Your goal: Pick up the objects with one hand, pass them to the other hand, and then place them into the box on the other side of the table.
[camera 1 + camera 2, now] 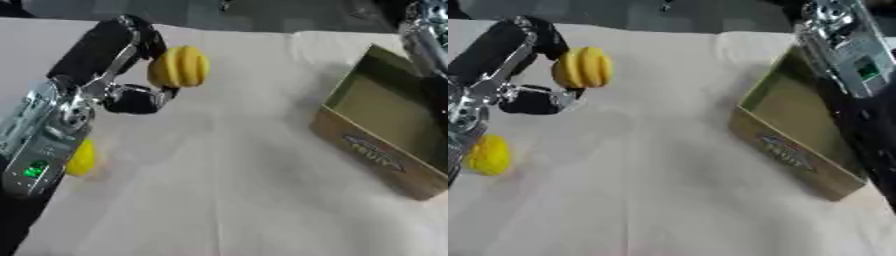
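pale tablecloth (245, 190) | left hand (122, 65) pinches ridged yellow object (179, 66)

The ridged fruit (178, 66) is yellow with darker grooves; the left hand (122, 75) is black with silver joints; a second fruit (488, 155) is bright yellow; the box (385, 125) is olive-green inside, tan outside, bearing a blue-and-white label; the tablecloth (227, 190) is plain cream.

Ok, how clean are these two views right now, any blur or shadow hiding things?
Left eye view: soft all over, the box label unreadable; the left hand with its ridged yellow object shows clearly enough. Right eye view: equally soft; the second yellow object is a blurred blob, faint shadow below the hand; the right arm overlaps the box.
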Controlling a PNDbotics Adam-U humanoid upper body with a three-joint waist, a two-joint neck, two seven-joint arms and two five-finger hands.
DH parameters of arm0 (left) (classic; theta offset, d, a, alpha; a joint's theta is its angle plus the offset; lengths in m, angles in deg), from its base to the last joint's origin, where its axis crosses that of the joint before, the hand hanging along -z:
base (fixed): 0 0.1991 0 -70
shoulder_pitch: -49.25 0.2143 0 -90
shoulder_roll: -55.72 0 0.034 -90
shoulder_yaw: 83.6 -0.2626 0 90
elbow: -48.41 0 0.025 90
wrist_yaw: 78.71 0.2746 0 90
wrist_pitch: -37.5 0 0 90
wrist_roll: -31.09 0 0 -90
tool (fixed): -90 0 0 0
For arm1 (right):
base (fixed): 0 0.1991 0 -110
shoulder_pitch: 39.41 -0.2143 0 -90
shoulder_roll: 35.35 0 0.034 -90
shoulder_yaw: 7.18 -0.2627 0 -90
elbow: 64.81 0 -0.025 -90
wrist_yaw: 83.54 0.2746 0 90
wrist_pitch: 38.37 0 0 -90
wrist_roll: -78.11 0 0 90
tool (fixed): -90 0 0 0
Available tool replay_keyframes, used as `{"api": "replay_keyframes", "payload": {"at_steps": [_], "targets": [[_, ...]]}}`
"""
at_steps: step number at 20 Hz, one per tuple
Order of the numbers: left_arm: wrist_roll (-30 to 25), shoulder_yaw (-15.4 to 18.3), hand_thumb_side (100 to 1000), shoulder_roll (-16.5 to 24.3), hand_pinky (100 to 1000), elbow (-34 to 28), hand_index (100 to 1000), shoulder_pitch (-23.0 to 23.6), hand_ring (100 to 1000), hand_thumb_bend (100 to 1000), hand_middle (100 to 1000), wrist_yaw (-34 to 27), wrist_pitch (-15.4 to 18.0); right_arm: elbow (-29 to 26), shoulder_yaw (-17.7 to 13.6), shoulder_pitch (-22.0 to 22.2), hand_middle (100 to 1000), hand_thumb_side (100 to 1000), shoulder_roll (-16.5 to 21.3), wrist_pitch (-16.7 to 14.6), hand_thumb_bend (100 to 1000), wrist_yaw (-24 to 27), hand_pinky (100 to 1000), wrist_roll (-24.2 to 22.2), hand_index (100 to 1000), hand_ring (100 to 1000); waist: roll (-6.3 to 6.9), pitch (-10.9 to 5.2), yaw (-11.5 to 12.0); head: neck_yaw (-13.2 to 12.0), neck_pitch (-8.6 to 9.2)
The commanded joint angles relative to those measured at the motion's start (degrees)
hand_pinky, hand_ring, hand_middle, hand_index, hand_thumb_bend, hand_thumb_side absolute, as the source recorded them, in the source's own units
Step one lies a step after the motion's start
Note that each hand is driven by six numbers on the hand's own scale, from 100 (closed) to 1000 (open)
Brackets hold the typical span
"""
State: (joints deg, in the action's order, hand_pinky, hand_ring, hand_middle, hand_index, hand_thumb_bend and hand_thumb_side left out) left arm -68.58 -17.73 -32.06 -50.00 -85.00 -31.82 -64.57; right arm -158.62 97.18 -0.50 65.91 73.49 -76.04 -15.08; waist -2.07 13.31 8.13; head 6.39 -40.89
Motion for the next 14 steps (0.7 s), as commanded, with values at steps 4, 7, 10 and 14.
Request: {"api": "replay_keyframes", "payload": {"at_steps": [4,7,10,14], "targets": [[3.5,0.3,100,0.3,633,-1.0,528,-0.2,537,302,486,0.9,2.2,2.8,2.8,-4.4,810,417,-5.4,1.6,437,-6.2,863,-5.2,837,843,-0.35,-2.3,-0.2,-0.1,-0.55],[5.0,0.2,102,0.2,632,-1.2,533,-0.1,534,295,484,0.4,2.8,4.8,3.6,-5.8,814,418,-8.0,1.4,448,-9.4,864,-7.1,840,847,-0.33,-2.4,-0.2,0.1,-0.46],[6.3,0.1,107,0.1,630,-1.3,535,-0.1,531,288,483,-0.6,3.2,7.2,5.0,-7.3,820,422,-10.1,1.3,465,-11.7,866,-9.8,844,854,-0.37,-2.47,-0.1,0.3,-0.43],[7.4,0.0,130,0.0,631,-1.6,535,-0.1,531,259,483,-1.8,3.8,10.3,6.4,-9.4,825,407,-11.9,1.0,516,-14.3,871,-13.7,851,860,-0.42,-2.59,0.1,0.5,-0.42]]}}
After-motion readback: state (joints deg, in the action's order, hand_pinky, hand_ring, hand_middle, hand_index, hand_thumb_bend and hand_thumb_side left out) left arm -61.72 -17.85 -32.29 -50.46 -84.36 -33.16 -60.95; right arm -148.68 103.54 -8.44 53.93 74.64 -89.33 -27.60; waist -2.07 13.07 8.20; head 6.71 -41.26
